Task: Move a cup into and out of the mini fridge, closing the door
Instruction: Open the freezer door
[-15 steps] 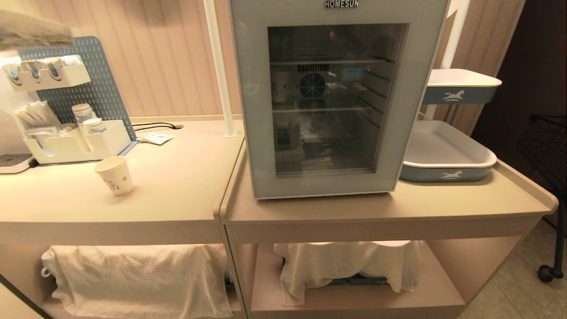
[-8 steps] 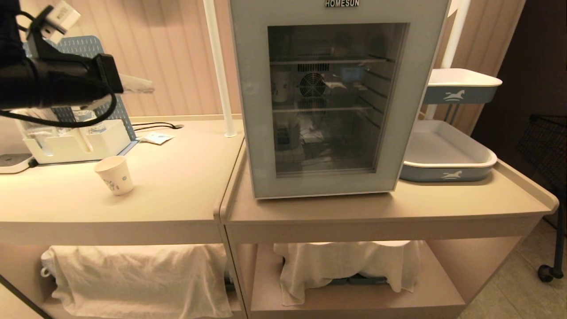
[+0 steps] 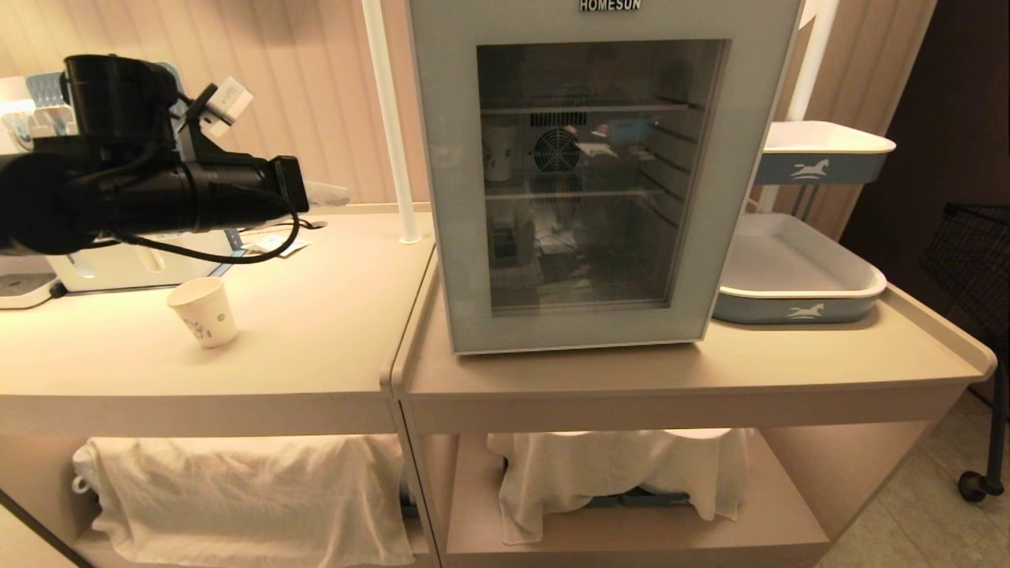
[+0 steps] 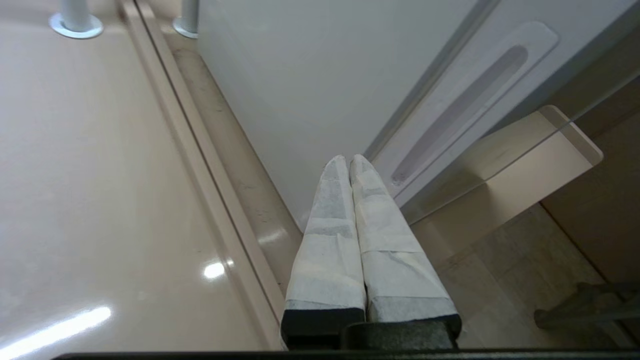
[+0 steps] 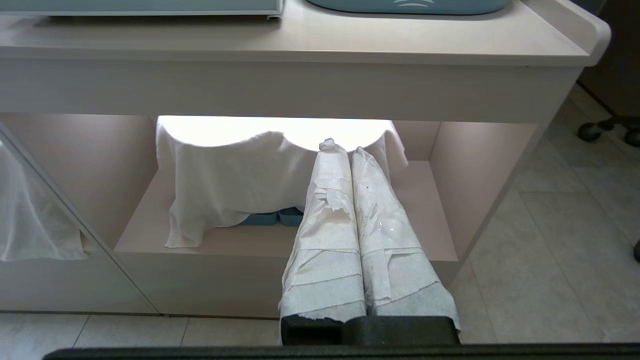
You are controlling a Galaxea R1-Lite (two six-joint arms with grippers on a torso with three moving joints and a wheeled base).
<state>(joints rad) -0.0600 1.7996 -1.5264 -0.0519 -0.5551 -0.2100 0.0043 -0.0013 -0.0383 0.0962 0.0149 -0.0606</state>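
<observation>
Two taped fingers point(image 4: 367, 200) of the left gripper point(image 4: 349, 160) are pressed together on nothing, and their tips point at the narrow side edge of the door point(image 4: 450, 107), near its long recessed handle groove point(image 4: 457, 110). A second ago this arm was barely a blur at the far upper left of the head view; now the left gripper point(image 3: 323, 192) has swung in over the tabletop point(image 3: 331, 315) toward the mini fridge point(image 3: 600, 181), which suggests the door-opening step is starting. The door is shut. The cup point(image 3: 205, 312) has not moved, standing upright on the tabletop well left of the fridge. The right gripper point(image 5: 345, 150) hangs low with fingers together, facing the cloth-draped lower shelf point(image 5: 280, 240).
</observation>
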